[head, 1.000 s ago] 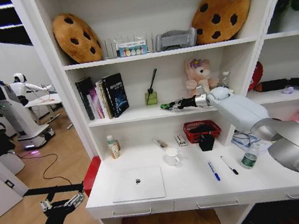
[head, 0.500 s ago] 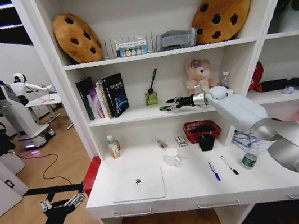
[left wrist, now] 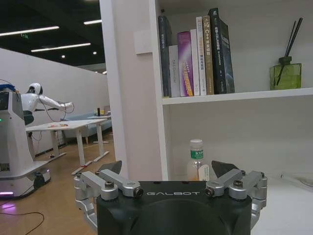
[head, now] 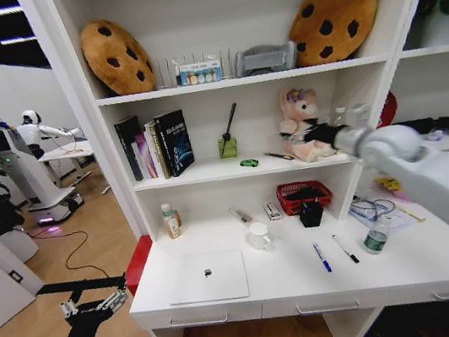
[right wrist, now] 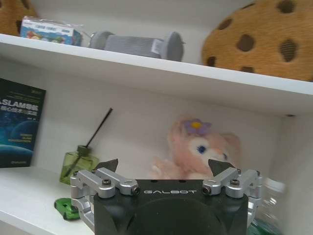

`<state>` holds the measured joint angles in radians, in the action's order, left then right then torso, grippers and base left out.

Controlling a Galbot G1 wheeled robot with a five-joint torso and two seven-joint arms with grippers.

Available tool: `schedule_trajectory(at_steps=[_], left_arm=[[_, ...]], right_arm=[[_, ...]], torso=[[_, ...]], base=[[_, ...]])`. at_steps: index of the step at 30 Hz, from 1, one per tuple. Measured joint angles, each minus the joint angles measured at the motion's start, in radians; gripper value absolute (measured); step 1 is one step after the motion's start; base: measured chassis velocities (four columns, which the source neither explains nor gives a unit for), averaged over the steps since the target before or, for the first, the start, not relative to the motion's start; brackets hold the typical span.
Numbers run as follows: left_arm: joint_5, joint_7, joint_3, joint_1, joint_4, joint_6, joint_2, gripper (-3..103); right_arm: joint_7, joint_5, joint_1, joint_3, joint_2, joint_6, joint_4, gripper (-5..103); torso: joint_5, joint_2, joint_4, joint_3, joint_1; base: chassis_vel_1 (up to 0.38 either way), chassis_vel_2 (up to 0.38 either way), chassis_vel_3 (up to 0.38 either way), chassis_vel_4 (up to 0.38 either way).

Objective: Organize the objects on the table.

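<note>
White shelving unit (head: 208, 171) sits over the long white desk (head: 285, 283); three shallow drawers along the desk's front edge.

Silver laptop (head: 208, 277): closed, flat on the desk near its front-left corner. White mug (head: 258, 236) just past the laptop's back-right corner, apart from it. Red mesh basket (head: 303, 195) at the desk's back edge, black cup (head: 310, 214) touching its front.

Blue pen (head: 321, 257) and black pen (head: 345, 248) lie right of centre on the desk, side by side, not touching. Small lidded bottle (head: 170, 221) stands at the desk's back-left.

Small flat green item (head: 248, 163) lies on the middle shelf near its front edge, between the green reed diffuser (head: 227, 145) and the pink plush toy (head: 300, 125). A thin dark stick-like object, maybe a pen, lies just right of it; cannot tell.

Right gripper (head: 319, 133): up at middle-shelf height, in front of the plush. Right wrist view gives what the head view doesn't: fingers spread wide, nothing between them (right wrist: 163, 168), green item (right wrist: 65, 207) on the shelf beside one finger, diffuser (right wrist: 78, 165) behind it.

Left gripper (head: 93, 309): low, off the desk's left end, over the wood floor. Left wrist view shows its fingers apart and empty (left wrist: 168, 169), with the bottle (left wrist: 196, 161) and the row of books (left wrist: 195, 51) ahead.
</note>
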<state>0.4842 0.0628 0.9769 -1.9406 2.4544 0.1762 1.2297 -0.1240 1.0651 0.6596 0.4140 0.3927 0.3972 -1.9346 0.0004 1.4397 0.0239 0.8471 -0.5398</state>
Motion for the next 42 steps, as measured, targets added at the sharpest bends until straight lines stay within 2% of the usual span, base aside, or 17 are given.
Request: schedule_trajectory(at_steps=[1, 2, 4, 5, 6, 8, 9, 10, 11, 13, 14, 16, 18, 20, 30, 34, 42], left_arm=[[0.000, 0.000, 0.000, 0.000, 0.000, 0.000, 0.000, 100], [0.000, 0.000, 0.000, 0.000, 0.000, 0.000, 0.000, 100], [0.000, 0.000, 0.000, 0.000, 0.000, 0.000, 0.000, 100], [0.000, 0.000, 0.000, 0.000, 0.000, 0.000, 0.000, 100], [0.000, 0.001, 0.000, 0.000, 0.000, 0.000, 0.000, 100], [0.000, 0.001, 0.000, 0.000, 0.000, 0.000, 0.000, 100], [0.000, 0.001, 0.000, 0.000, 0.000, 0.000, 0.000, 100], [0.000, 0.001, 0.000, 0.000, 0.000, 0.000, 0.000, 100], [0.000, 0.001, 0.000, 0.000, 0.000, 0.000, 0.000, 100], [0.000, 0.001, 0.000, 0.000, 0.000, 0.000, 0.000, 100], [0.000, 0.001, 0.000, 0.000, 0.000, 0.000, 0.000, 100], [0.000, 0.002, 0.000, 0.000, 0.000, 0.000, 0.000, 100], [0.000, 0.002, 0.000, 0.000, 0.000, 0.000, 0.000, 100], [0.000, 0.001, 0.000, 0.000, 0.000, 0.000, 0.000, 100], [0.000, 0.002, 0.000, 0.000, 0.000, 0.000, 0.000, 100], [0.000, 0.002, 0.000, 0.000, 0.000, 0.000, 0.000, 100], [0.000, 0.002, 0.000, 0.000, 0.000, 0.000, 0.000, 100]], right_arm=[[-0.020, -0.007, 0.168, 0.169, 0.024, -0.004, -0.064, 100], [-0.020, -0.007, 0.168, 0.169, 0.024, -0.004, -0.064, 100], [-0.012, -0.049, 0.466, 0.458, 0.138, -0.015, -0.173, 100], [-0.012, -0.049, 0.466, 0.458, 0.138, -0.015, -0.173, 100], [0.025, -0.099, 0.658, 0.598, 0.252, -0.038, -0.213, 100], [0.069, -0.167, 0.861, 0.715, 0.395, -0.076, -0.245, 100], [0.069, -0.167, 0.861, 0.715, 0.395, -0.076, -0.245, 100], [0.100, -0.213, 0.969, 0.768, 0.482, -0.103, -0.262, 100], [0.100, -0.213, 0.969, 0.768, 0.482, -0.103, -0.262, 100], [0.146, -0.275, 1.095, 0.828, 0.614, -0.170, -0.287, 100], [0.146, -0.275, 1.095, 0.828, 0.614, -0.170, -0.287, 100], [0.170, -0.304, 1.177, 0.858, 0.758, -0.215, -0.316, 100], [0.177, -0.310, 1.202, 0.861, 0.802, -0.228, -0.327, 100], [0.173, -0.336, 1.245, 0.842, 0.892, -0.288, -0.341, 100], [0.169, -0.427, 1.268, 0.697, 0.942, -0.331, -0.341, 100], [0.148, -0.471, 1.254, 0.614, 0.947, -0.329, -0.343, 100], [0.121, -0.502, 1.209, 0.553, 0.924, -0.294, -0.309, 100]], torso=[[-0.0002, 0.000, -0.0009, 0.000, 0.000], [-0.0002, 0.000, -0.0009, 0.000, 0.000], [-0.0015, 0.000, -0.0018, 0.000, 0.000], [-0.0015, 0.000, -0.0018, 0.000, 0.000], [-0.0001, 0.000, -0.0018, 0.000, 0.000], [0.0012, 0.000, -0.0005, 0.000, -0.001], [0.0012, 0.000, -0.0005, 0.000, -0.001], [-0.0003, 0.000, 0.0002, 0.000, 0.000], [-0.0003, 0.000, 0.0002, 0.000, 0.000], [-0.0007, 0.000, -0.0005, 0.000, 0.000], [-0.0007, 0.000, -0.0005, 0.000, 0.000], [-0.0009, 0.000, -0.0013, 0.000, 0.000], [-0.0006, 0.000, -0.0009, 0.000, 0.000], [-0.0012, 0.000, -0.0004, 0.000, 0.000], [-0.0007, 0.000, -0.0010, 0.000, -0.001], [-0.0007, 0.000, -0.0009, 0.000, -0.001], [-0.0007, 0.000, -0.0008, 0.000, 0.000]], base=[[0.000, 0.000, 0.000, 0.000], [0.000, 0.000, 0.000, 0.000], [0.000, 0.000, 0.000, 0.000], [0.000, 0.000, 0.000, 0.000], [0.000, 0.000, 0.000, 0.000], [0.000, 0.000, 0.000, 0.000], [0.000, 0.000, 0.000, 0.000], [0.000, 0.000, 0.000, 0.000], [0.000, 0.000, 0.000, 0.000], [0.000, 0.000, 0.000, 0.000], [0.000, 0.000, 0.000, 0.000], [0.000, 0.000, 0.000, 0.000], [0.000, 0.000, 0.000, 0.000], [0.000, 0.000, 0.000, 0.000], [-0.002, -0.005, 0.003, 0.002], [-0.029, -0.033, 0.036, 0.037], [-0.137, -0.163, 0.151, 0.146]])
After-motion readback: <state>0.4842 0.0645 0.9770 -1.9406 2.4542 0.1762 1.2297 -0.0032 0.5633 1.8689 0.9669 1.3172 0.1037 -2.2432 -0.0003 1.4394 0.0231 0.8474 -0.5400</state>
